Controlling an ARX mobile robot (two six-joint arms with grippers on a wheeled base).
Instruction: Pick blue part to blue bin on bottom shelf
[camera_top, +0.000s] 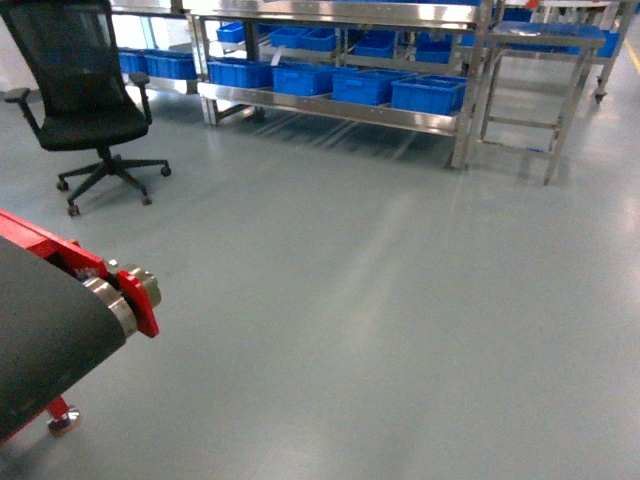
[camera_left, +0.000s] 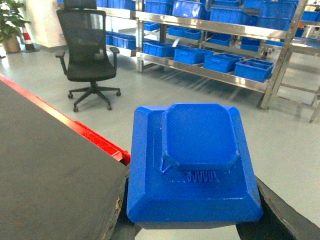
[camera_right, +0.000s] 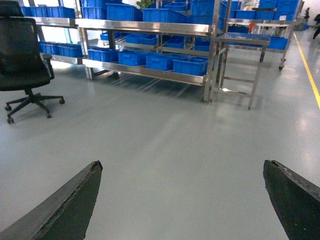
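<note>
Your left gripper (camera_left: 192, 227) is clamped on the blue part (camera_left: 192, 165), carried flat so it rides steady toward the blue bins (camera_top: 340, 80) on the shelf's bottom level. Right gripper (camera_right: 182, 200) hangs spread wide, holding nothing.

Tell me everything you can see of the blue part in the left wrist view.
The blue part is a squarish block of matte blue plastic, apparently 3D-printed, with fine layer lines. Its wide base has bevelled edges and cut corners; a smaller raised pad with rounded corners sits on top, with a short ribbed strip just below it. It lies flat side up, held between the dark fingers of the left tool, above the grey floor. Its underside is hidden.
</note>
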